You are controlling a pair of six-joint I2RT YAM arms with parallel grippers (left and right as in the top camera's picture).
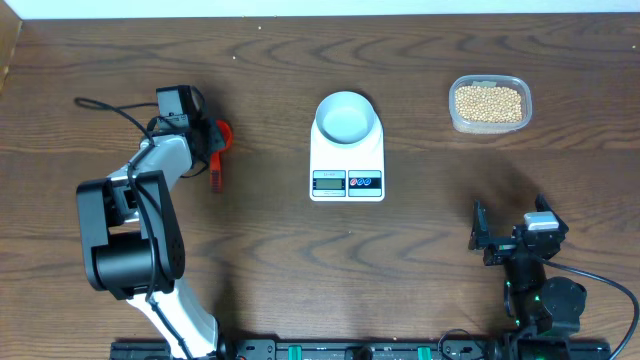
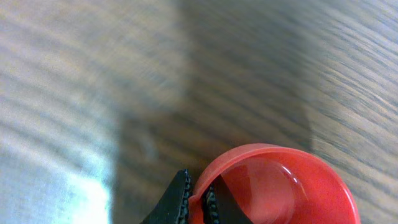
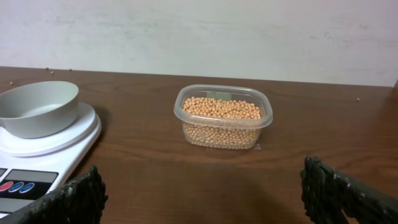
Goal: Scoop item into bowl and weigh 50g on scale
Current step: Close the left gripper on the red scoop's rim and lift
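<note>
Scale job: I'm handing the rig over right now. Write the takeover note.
Left pincer: shut on the red scoop's rim, left of the scale.
Right pincer: open, empty, facing the tub of beans.
Bowl: on the scale, looks empty.
Done: scoop gripped.
Left: scoop beans into bowl, weigh out the target.
</note>
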